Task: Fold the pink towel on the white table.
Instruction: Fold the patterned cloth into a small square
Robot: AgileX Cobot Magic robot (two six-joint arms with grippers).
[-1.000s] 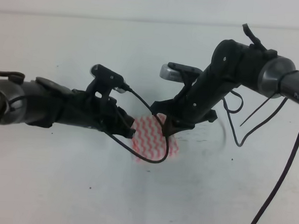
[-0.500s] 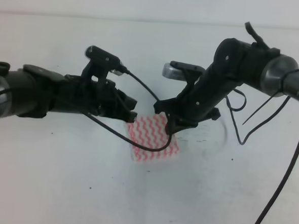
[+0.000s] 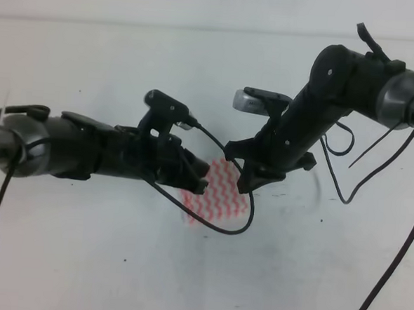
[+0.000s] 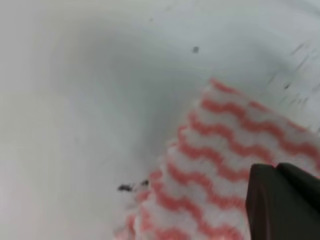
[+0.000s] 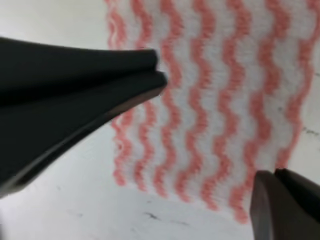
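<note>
The left gripper [image 3: 199,185] sits low over the towel's [image 3: 218,198] far-left edge, its tip dark against the stripes; the wrist view shows only one blurred dark finger corner at the lower right, over the cloth, so how far the jaws are parted cannot be told, nor whether they pinch anything. Behind it the left arm runs almost level across the table [image 3: 81,260] from the left edge of the high view, a black cable looping from its wrist camera down under the towel's front edge.

The right gripper [image 3: 246,187] hangs at the towel's right side, pointing down and to the left. In its wrist view one dark finger reaches in from the left, above the cloth, and the other shows at the lower right corner, parted from it; whether it grips cloth cannot be told. The right arm climbs steeply up and right to a silver joint.

The towel lies near the middle of the table between the two grippers, a small, flat patch with pink and white wavy stripes, partly hidden by both wrists.
</note>
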